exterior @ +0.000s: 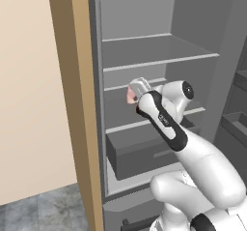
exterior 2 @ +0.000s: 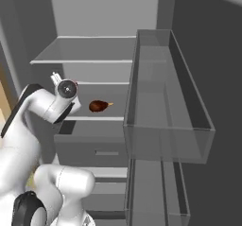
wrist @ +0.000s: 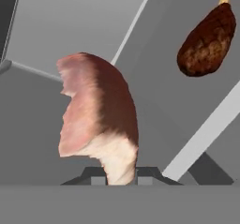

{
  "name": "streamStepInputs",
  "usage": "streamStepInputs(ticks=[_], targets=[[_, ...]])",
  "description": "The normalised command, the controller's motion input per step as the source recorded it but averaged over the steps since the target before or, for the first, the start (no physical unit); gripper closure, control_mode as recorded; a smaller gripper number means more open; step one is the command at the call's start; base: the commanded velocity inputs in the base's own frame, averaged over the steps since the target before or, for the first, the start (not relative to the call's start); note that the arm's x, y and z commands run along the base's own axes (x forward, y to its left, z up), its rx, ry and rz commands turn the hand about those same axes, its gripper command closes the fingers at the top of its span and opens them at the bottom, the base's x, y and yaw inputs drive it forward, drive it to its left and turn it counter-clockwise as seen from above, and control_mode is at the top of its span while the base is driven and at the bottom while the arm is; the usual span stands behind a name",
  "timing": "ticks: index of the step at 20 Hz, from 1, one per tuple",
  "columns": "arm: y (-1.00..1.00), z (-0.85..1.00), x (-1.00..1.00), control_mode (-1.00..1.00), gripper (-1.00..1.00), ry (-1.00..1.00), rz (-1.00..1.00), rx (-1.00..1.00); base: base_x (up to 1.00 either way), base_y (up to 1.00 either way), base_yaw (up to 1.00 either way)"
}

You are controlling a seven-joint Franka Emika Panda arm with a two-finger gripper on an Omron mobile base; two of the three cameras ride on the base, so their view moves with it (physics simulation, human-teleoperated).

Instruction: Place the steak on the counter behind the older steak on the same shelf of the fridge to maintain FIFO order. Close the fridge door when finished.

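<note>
Inside the open fridge (exterior: 193, 22), the gripper (wrist: 121, 174) is closed on the steak (wrist: 96, 120), which is held up over the middle shelf (exterior 2: 101, 118). A brown meat piece (exterior 2: 98, 106) lies farther along. Placing and door closing are left.

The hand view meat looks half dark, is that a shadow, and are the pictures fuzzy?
In the hand view the steak has a darker right side, likely shading; its edges look soft. The left base view shows it small and blurry at the gripper. The right base view shows the drumstick dark, with no glare.
</note>
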Motion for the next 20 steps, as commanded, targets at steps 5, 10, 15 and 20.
streamStepInputs(ticks=[5,10,15,20], targets=[[0.18,-0.31,0.65,-1.0,1.0,0.0,0.07,0.0,0.0,0.0,0.0],[0.06,-0.09,0.55,-1.0,1.0,0.0,0.06,0.0,0.0,0.0,0.0],[0.06,-0.16,0.55,-1.0,1.0,0.0,0.07,0.0,0.0,0.0,0.0],[0.12,-0.22,0.45,-1.0,1.0,0.01,0.06,0.0,0.0,0.0,0.0]])
